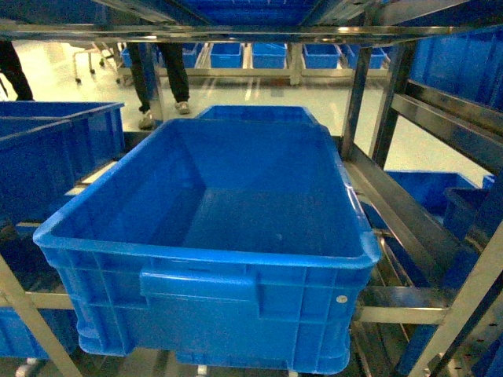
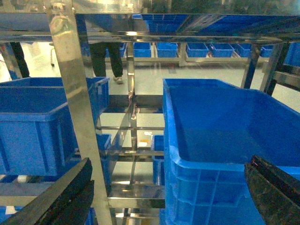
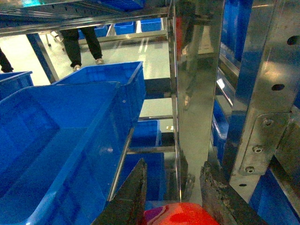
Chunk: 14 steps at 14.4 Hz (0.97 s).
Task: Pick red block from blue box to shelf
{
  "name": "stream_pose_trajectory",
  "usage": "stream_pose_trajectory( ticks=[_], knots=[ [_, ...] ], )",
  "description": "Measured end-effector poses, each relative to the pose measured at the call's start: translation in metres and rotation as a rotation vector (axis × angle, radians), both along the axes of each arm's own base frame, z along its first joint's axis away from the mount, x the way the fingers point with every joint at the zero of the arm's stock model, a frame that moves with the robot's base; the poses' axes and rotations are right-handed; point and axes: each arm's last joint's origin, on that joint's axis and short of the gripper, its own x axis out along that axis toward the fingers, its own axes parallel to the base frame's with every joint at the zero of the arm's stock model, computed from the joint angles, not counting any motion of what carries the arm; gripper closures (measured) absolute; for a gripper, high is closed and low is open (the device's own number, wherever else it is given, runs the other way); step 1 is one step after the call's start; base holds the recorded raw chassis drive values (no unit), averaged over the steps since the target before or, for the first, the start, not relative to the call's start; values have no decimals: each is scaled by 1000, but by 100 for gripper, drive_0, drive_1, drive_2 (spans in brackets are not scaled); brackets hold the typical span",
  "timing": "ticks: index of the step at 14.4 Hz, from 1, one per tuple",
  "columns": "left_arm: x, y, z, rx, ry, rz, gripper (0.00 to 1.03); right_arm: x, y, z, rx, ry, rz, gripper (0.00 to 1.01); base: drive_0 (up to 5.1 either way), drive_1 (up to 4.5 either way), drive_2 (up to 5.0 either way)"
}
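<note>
At the bottom of the right wrist view, the right hand (image 3: 171,197) is clamped on the red block (image 3: 178,214) beside a shelf (image 3: 197,84) upright; the left hand (image 2: 168,197) is spread apart.

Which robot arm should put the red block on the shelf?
The right. Its gripper holds the red block beside a shelf upright. The left gripper is open and empty.

Stainless steel shelf (image 1: 409,228), blue crate (image 1: 212,251) resting on its rails
</note>
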Motion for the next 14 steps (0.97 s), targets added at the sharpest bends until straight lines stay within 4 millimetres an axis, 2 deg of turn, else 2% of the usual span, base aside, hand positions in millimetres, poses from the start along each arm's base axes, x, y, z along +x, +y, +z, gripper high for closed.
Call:
stream_pose_trajectory(
  ticks=[14],
  knots=[
    [0,0,0,0,0,0,5,0,0,0,0,0,0,73,0,0,0]
  ],
)
